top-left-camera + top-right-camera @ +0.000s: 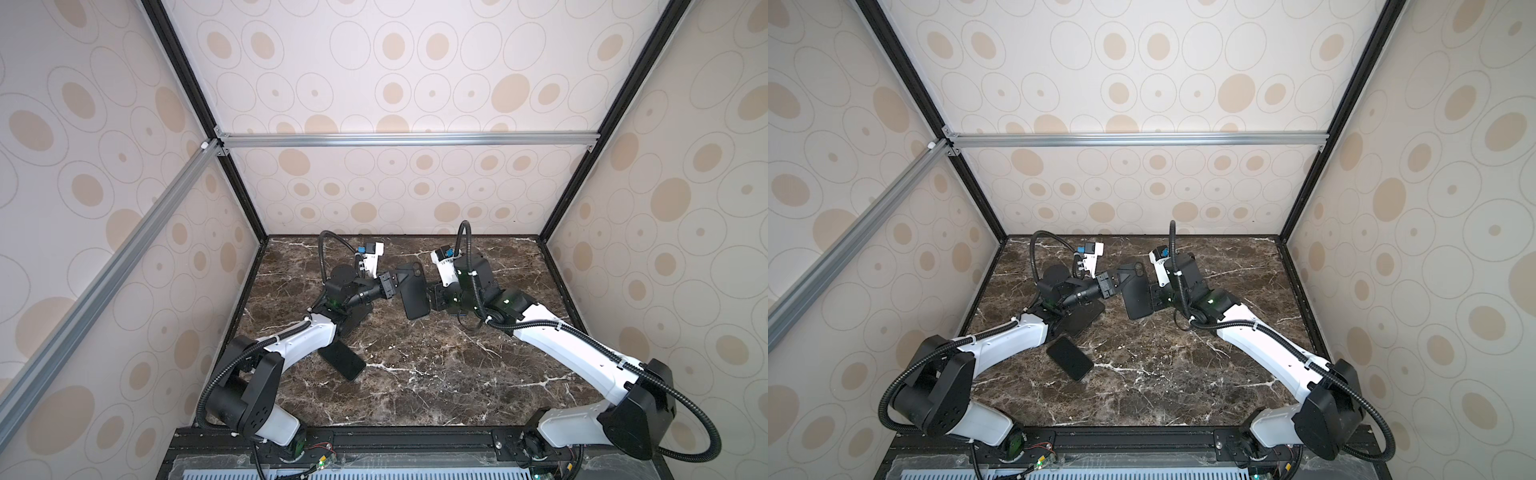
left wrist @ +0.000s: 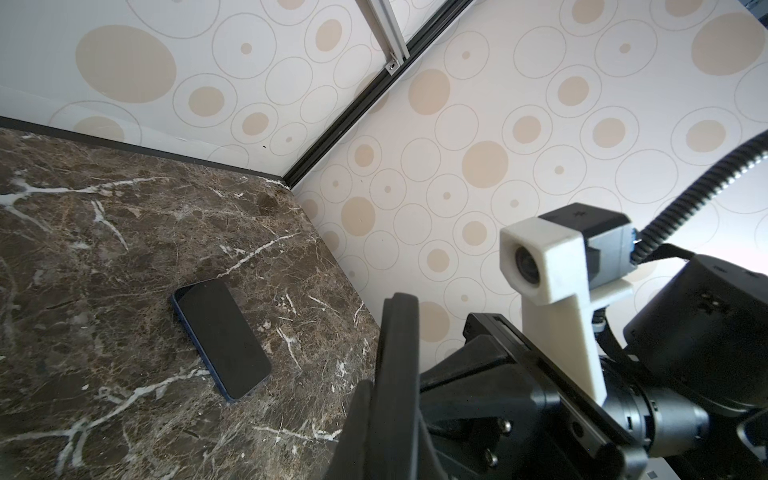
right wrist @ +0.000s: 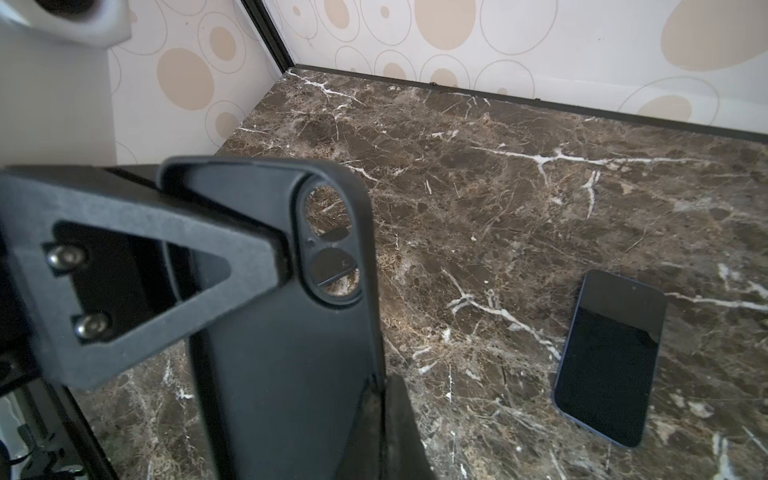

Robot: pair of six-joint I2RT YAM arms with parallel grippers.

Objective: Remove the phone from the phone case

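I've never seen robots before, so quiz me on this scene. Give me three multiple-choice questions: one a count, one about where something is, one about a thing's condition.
1. How many sets of jaws grip the black rubbery phone case?
A. None
B. One
C. Two

2. Where is the slim dark-screened phone?
A. Flat on the brown marble table
B. Inside the case
C. Between the jaws

3. The case is:
A. Holding the phone
B. Empty
C. Torn in two

Answers:
1 C, one set clamps it from each side.
2 A, it lies screen-up on the marble.
3 B, marble shows through its camera opening.
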